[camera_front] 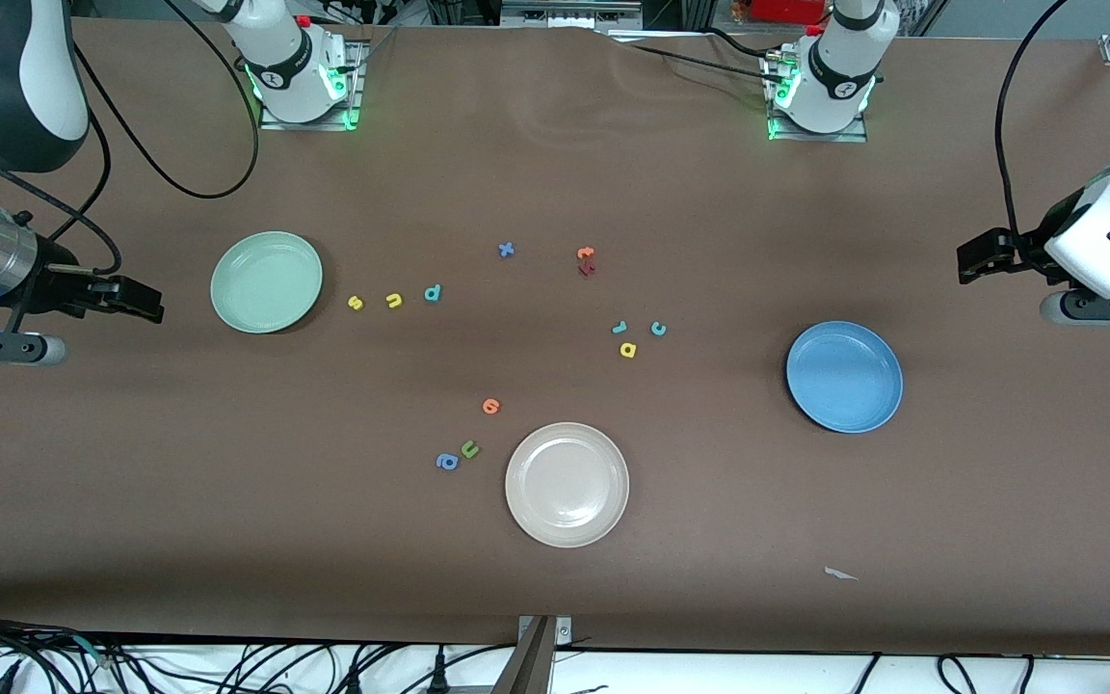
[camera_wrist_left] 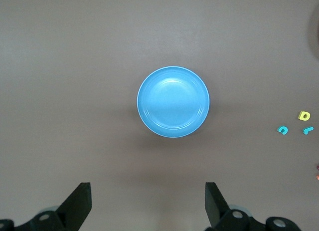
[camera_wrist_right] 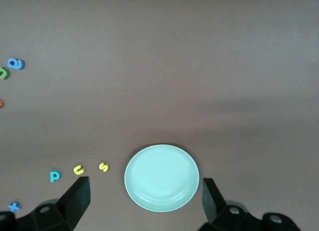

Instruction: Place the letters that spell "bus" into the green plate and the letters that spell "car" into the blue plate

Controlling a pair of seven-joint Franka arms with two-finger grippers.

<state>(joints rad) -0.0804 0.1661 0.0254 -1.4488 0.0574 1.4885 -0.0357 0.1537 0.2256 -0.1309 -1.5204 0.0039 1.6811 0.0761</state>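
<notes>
L gripper spread wide, empty, up over table nr blue plate. R gripper spread wide, empty, by green plate. Both arms wait.

cream plate on brown tabletop | blue x | orange letter touching dark red letter | orange letter | green u beside blue a | white scrap

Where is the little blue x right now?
The blue x lies on the table, farther from the front camera than the teal b, with the orange letter beside it toward the left arm's end.
</notes>
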